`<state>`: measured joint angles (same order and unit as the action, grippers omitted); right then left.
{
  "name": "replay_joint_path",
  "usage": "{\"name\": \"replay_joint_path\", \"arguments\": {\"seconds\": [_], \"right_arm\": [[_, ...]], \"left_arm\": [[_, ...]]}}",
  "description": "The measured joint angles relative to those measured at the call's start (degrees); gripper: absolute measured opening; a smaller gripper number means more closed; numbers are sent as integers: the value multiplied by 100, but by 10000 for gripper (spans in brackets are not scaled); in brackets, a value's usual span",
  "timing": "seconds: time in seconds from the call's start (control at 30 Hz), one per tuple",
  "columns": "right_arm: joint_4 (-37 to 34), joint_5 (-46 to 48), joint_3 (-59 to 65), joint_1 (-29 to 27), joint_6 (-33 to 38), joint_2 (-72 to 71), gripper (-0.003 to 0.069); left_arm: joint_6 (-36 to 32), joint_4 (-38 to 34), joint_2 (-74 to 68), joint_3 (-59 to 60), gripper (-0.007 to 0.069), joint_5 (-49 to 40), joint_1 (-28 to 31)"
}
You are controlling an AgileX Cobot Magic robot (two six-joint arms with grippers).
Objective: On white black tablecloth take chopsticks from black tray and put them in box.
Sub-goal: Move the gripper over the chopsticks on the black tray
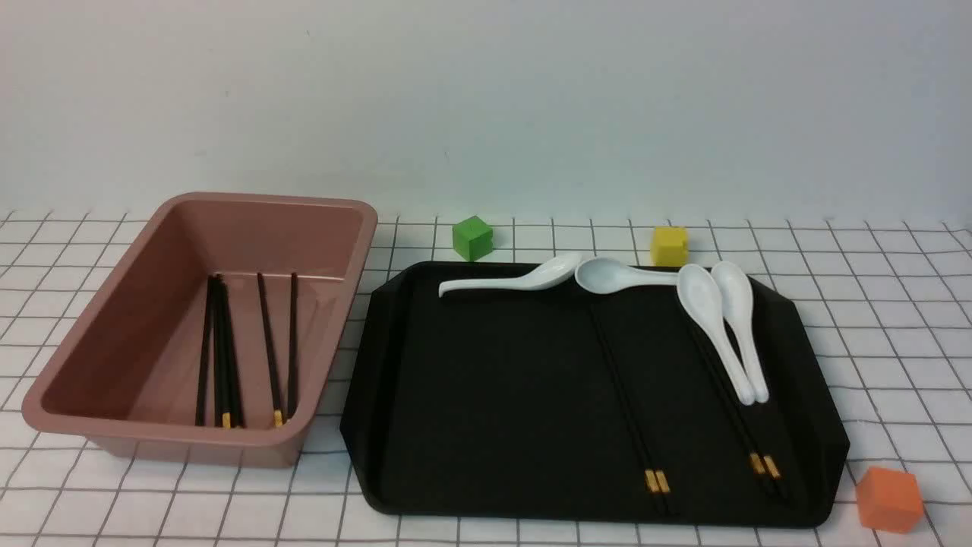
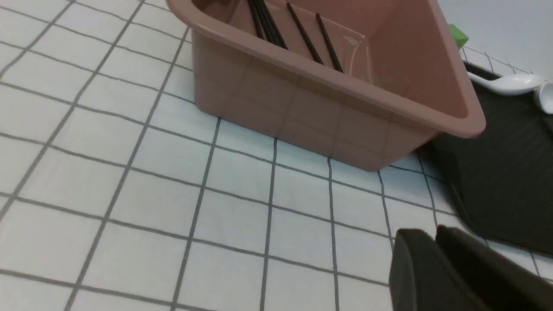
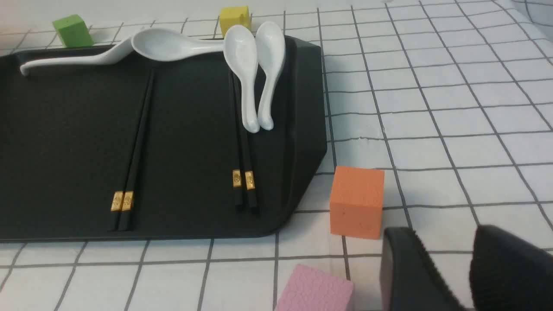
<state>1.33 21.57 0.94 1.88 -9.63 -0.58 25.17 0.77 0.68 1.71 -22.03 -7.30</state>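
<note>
The black tray lies right of centre on the checked tablecloth. Two pairs of black chopsticks with gold bands lie on it: one pair in the middle, one pair partly under the spoons; both show in the right wrist view. The pink box stands at the left with several chopsticks inside. My left gripper is shut and empty over the cloth near the box's corner. My right gripper is open and empty, off the tray beside an orange cube. Neither gripper shows in the front view.
Several white soup spoons lie along the tray's far side. A green cube and a yellow cube stand behind the tray. An orange cube sits off the tray's near right corner; a pink cube lies nearer.
</note>
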Motion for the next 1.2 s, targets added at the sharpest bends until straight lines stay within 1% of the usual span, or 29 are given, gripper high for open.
{"name": "replay_joint_path", "arguments": {"seconds": [0.8, 0.9, 1.0, 1.03, 1.07, 1.13, 1.17, 1.2], "right_arm": [[0, 0, 0, 0, 0, 0, 240], [138, -18, 0, 0, 2, 0, 240], [114, -50, 0, 0, -162, 0, 240], [-316, -120, 7, 0, -626, 0, 240], [-457, -135, 12, 0, -754, 0, 240], [-1184, -192, 27, 0, -1376, 0, 240], [-1366, -199, 27, 0, -1523, 0, 240], [-1739, -212, 33, 0, -1833, 0, 240]], "left_arm": [[7, 0, 0, 0, 82, 0, 0], [7, 0, 0, 0, 82, 0, 0], [7, 0, 0, 0, 82, 0, 0], [7, 0, 0, 0, 82, 0, 0], [7, 0, 0, 0, 82, 0, 0], [7, 0, 0, 0, 82, 0, 0], [7, 0, 0, 0, 82, 0, 0], [7, 0, 0, 0, 82, 0, 0]]}}
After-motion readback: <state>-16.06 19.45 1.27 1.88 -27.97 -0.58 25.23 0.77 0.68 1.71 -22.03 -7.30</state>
